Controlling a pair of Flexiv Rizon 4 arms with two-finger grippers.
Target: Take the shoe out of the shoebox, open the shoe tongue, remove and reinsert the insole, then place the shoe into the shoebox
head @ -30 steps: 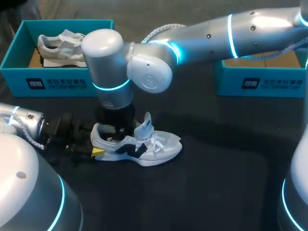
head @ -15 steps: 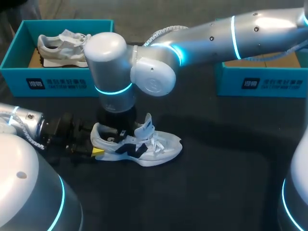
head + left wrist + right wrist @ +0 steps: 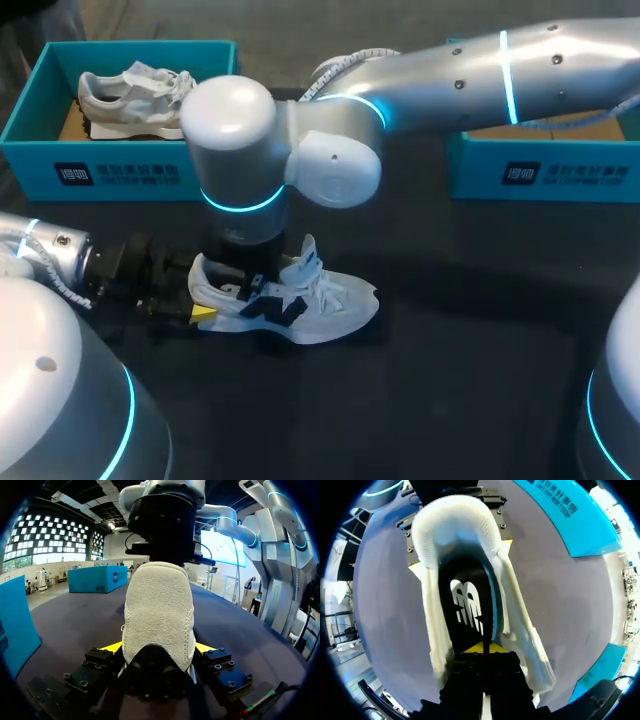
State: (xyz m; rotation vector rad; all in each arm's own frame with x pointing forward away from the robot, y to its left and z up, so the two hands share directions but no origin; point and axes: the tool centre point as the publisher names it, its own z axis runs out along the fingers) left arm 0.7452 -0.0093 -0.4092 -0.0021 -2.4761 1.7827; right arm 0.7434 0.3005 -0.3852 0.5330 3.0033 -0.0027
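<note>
Right arm [image 3: 450,70] has slid rightward above the shoe [image 3: 330,305]; right claw [image 3: 482,650] pinches the insole [image 3: 467,605] inside, left claw [image 3: 157,647] clamps the heel [image 3: 159,610] on the desk [image 3: 450,380].

- Head view: dim, lit from overhead. A soft shadow falls on the dark surface [image 3: 480,340] at 3 o'clock from the shoe [image 3: 320,305].
- Glare streaks the right arm [image 3: 440,75] along its silver shell.
- Right wrist view: the surface is evenly bright, and the insole [image 3: 467,610] sits in shade.
</note>
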